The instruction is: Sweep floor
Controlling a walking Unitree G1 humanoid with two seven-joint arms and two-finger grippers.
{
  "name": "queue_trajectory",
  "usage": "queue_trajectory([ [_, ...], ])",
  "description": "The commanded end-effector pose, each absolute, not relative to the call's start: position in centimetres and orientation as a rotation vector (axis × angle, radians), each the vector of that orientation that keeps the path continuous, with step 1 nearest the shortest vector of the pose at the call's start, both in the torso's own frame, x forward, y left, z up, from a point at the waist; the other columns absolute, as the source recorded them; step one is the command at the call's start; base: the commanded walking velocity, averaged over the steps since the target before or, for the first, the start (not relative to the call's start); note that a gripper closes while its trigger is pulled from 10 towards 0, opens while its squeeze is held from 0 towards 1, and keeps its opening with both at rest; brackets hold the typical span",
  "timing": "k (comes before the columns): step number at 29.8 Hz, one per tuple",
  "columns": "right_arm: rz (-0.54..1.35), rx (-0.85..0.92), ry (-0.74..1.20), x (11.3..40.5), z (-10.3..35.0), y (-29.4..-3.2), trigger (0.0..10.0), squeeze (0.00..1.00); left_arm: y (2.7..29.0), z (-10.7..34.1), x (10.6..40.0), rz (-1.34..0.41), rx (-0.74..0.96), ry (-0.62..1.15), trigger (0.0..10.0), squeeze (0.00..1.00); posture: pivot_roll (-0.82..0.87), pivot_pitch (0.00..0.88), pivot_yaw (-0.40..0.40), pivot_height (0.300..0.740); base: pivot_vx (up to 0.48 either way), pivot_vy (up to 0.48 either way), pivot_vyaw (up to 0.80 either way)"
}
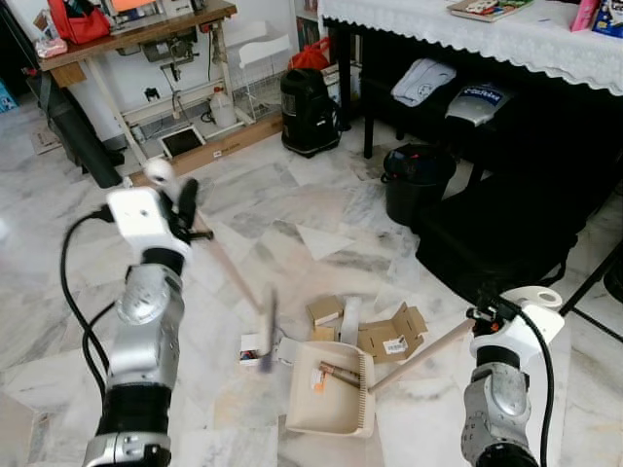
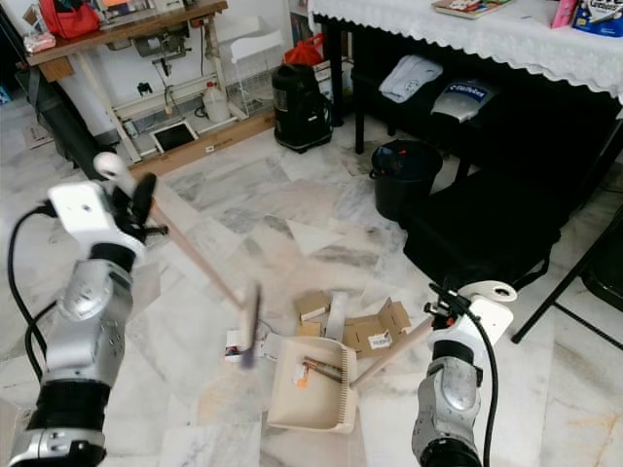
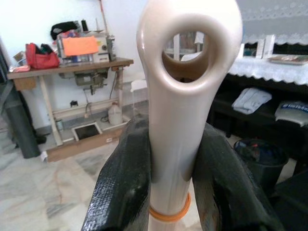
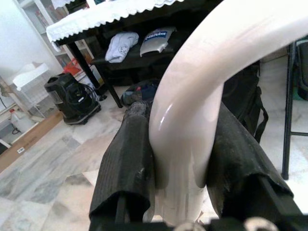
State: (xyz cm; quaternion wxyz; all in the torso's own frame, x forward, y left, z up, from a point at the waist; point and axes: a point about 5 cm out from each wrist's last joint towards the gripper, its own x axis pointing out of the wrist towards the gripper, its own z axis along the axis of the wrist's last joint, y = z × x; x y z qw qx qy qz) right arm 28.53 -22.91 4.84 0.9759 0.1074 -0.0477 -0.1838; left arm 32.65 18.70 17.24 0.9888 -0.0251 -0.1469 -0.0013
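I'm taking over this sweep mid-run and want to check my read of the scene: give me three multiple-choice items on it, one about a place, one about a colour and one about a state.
1. Where does the beige plastic dustpan lie?
A. on the white-clothed table
B. on the marble floor between the two arms
C. inside the black bin

2. What colour is the round bin beside the table?
A. black
B. red
C. white

3. What is the left hand doing?
A. hanging open
B. shut on a cardboard scrap
C. shut on the cream plastic broom handle

Answers:
1. B, the pan sits flat on the marble floor with brown cardboard scraps along its far side.
2. A, it is black, as the head views show.
3. C, both black fingers press the handle's sides in the left wrist view.
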Motion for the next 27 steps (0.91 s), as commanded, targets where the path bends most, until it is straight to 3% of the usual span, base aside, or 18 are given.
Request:
queue_trajectory([
  [1,-0.364,0.219,-0.154,28.9,6.0,-23.0,10.0,0.0,18.2,17.2,32.4,-0.025,-0.037,-0.328,10.0,0.0,-0.04,0.0,0.094,0.74,0.0,0.0,0.0],
  [10,-0.355,0.178,-0.201,29.0,7.1,-23.5,10.0,0.0,17.4,14.6,32.4,-0.054,-0.04,-0.254,10.0,0.0,-0.07,0.0,0.095,0.74,0.0,0.0,0.0],
  [27,-0.269,0.153,-0.306,30.4,9.7,-21.5,10.0,0.0,17.3,11.9,31.8,-0.088,0.021,-0.197,10.0,0.0,-0.09,0.0,0.127,0.74,0.0,0.0,0.0],
])
